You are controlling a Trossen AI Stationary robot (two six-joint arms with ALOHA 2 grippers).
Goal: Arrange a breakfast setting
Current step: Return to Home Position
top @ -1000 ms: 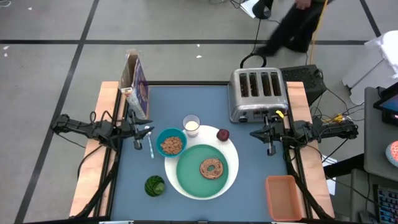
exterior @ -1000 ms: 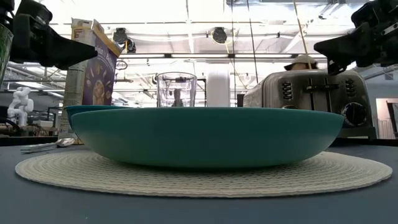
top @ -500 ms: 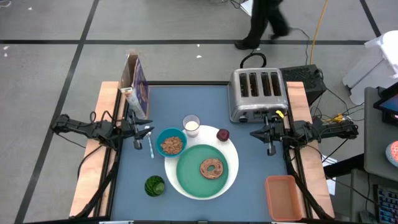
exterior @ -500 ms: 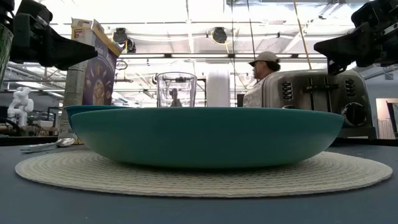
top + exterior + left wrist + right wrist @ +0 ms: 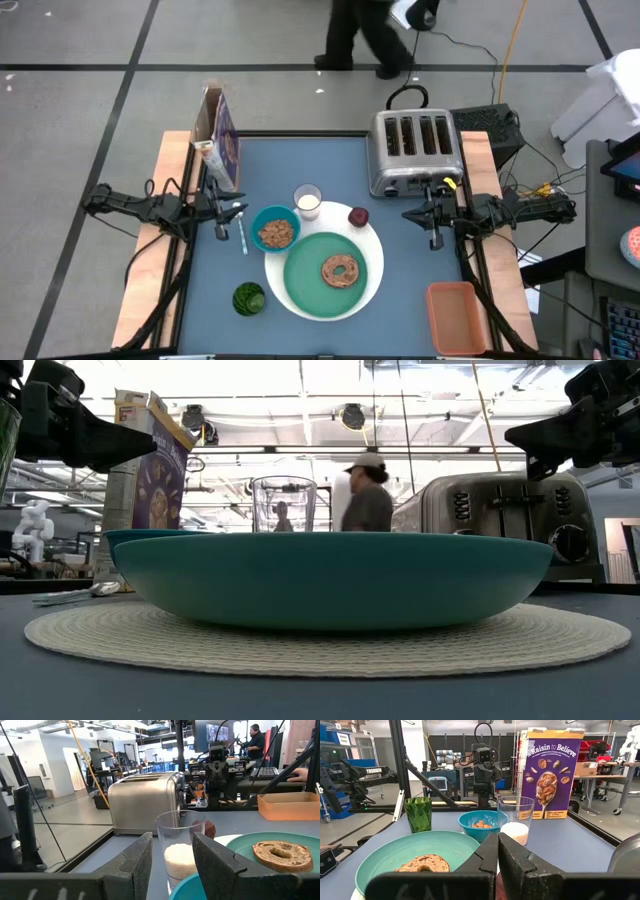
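Brown bagel (image 5: 341, 270) on teal plate (image 5: 303, 284), unseen from table height.

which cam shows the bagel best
The high view: the whole bagel, ring and hole, lies unobstructed on the teal plate. The left wrist view shows it side-on; the right wrist view shows only its top; the low view hides it behind the plate's rim.
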